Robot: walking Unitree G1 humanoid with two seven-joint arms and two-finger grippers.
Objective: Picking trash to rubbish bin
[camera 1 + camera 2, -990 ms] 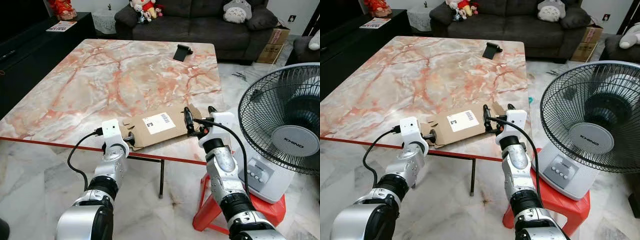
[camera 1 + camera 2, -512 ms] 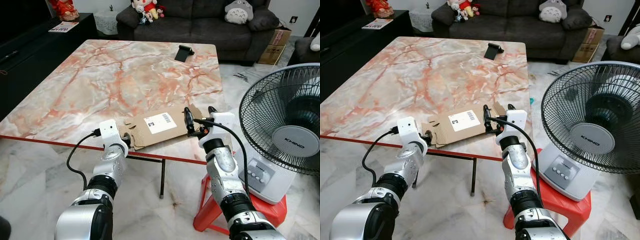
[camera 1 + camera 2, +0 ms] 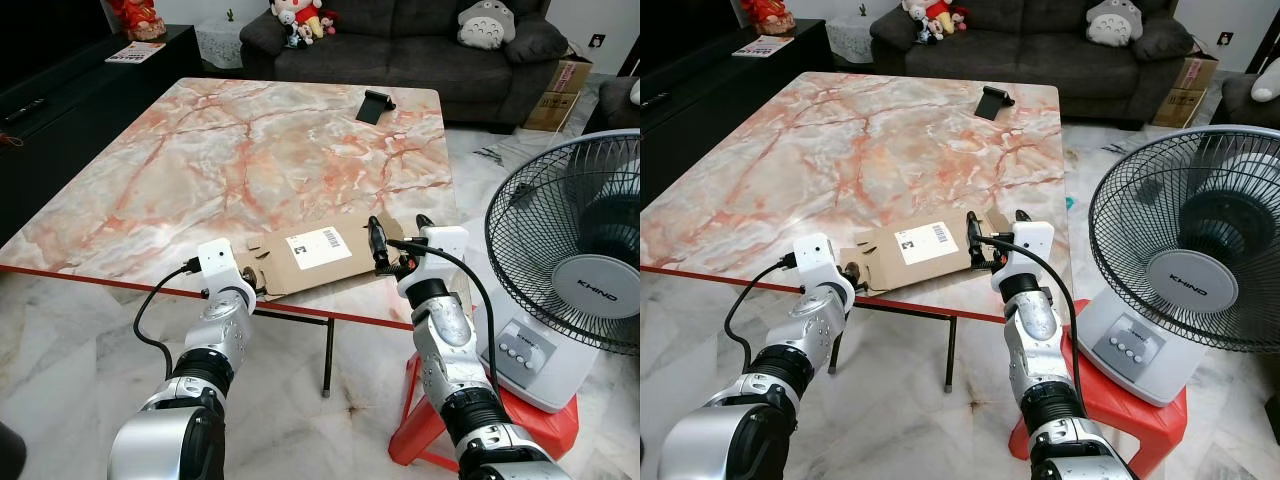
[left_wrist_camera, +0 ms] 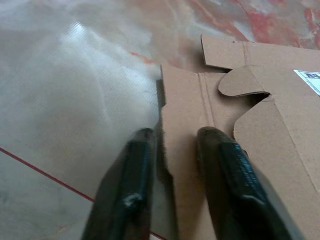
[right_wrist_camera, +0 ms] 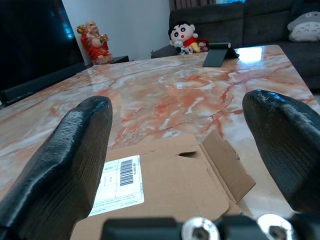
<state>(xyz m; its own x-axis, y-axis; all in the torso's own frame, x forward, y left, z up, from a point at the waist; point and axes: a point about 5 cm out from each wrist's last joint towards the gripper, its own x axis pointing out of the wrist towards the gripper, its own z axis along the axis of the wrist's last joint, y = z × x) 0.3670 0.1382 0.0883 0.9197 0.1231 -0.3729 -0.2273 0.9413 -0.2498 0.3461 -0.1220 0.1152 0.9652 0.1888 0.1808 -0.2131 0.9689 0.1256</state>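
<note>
We see a marble table [image 3: 200, 170] with pink veining and a red front edge. On it lie a flattened cardboard box [image 3: 310, 255] at 6 o'clock and a small black stand [image 3: 373, 104] at 1 o'clock.

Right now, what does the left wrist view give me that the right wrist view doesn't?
The left wrist view alone shows the left gripper, with its fingers either side of the flattened cardboard box's left edge at the table's red rim. The right wrist view alone shows the right gripper open wide above the box's other end, the barcode label, a black stand at the far side, the sofa with toys and a red figurine. Both show the cardboard lying flat on the marble table.
</note>
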